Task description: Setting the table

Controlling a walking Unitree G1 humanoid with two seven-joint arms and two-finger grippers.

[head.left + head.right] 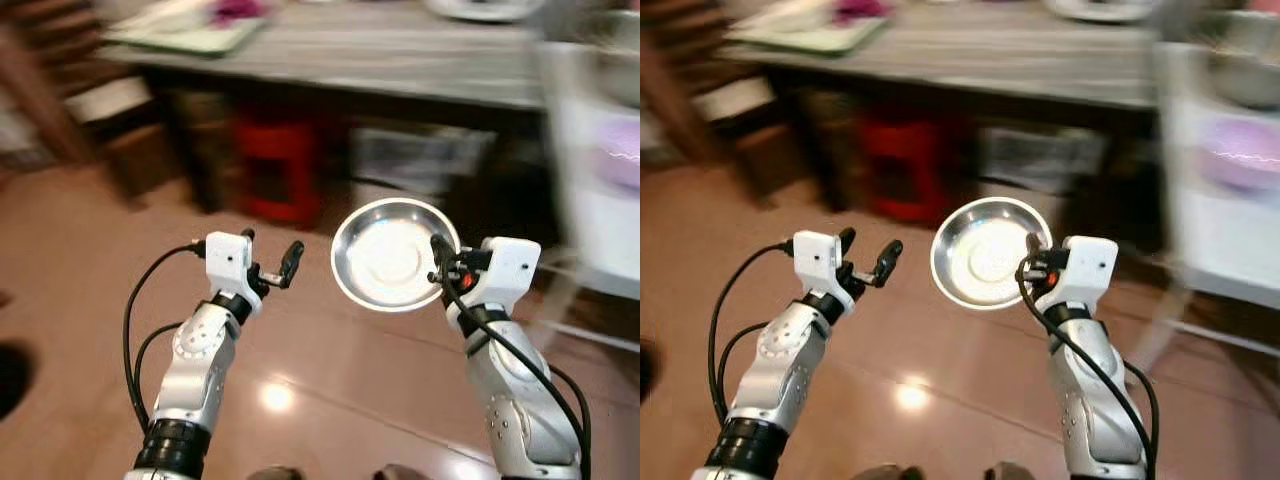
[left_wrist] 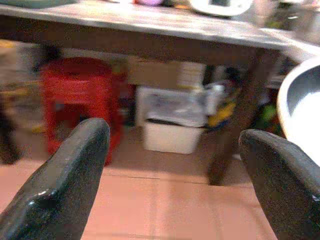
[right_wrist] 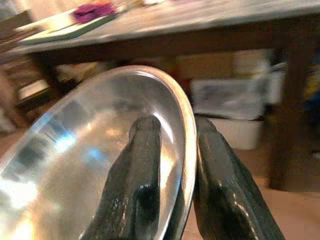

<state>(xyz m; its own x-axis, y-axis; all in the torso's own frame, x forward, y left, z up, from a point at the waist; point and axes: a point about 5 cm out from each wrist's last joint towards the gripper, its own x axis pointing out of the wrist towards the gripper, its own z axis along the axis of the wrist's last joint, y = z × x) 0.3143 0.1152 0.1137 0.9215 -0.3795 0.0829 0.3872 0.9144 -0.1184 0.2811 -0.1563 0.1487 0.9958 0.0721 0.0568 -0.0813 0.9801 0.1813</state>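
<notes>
While I'm short of the table (image 1: 400,60), the job is barely begun: I've got one plate (image 1: 385,255) in hand and nothing placed by me that I can see.

Near end first. Right gripper (image 1: 441,262) is clamped on the plate rim: in the right wrist view one finger (image 3: 135,175) lies inside the dish, the other behind the rim, metal pinched between them. Plate is steel, shallow, held on edge, its hollow facing me, out in front of my chest over the tiled floor (image 1: 80,260). Grip is on the rim only, so I'd judge it could pivot if I swing hard.

Left gripper (image 1: 272,268) is held up level with the right, fingers spread wide, holding and touching nothing. Plate edge sits just beside it in the left wrist view.

Further out: red stool (image 1: 275,165) and a white bin (image 2: 172,135) with clutter under the table. Tabletop is grey, blurred; a green tray (image 1: 190,30) with something purple on it sits far left, a white appliance (image 1: 480,8) far right. White rack (image 1: 600,180) at my right, a lilac bowl and a grey one on it, blurred.

Left to do, as I judge it: close the gap, flatten the plate, set it on bare tabletop, then fetch the rest.
</notes>
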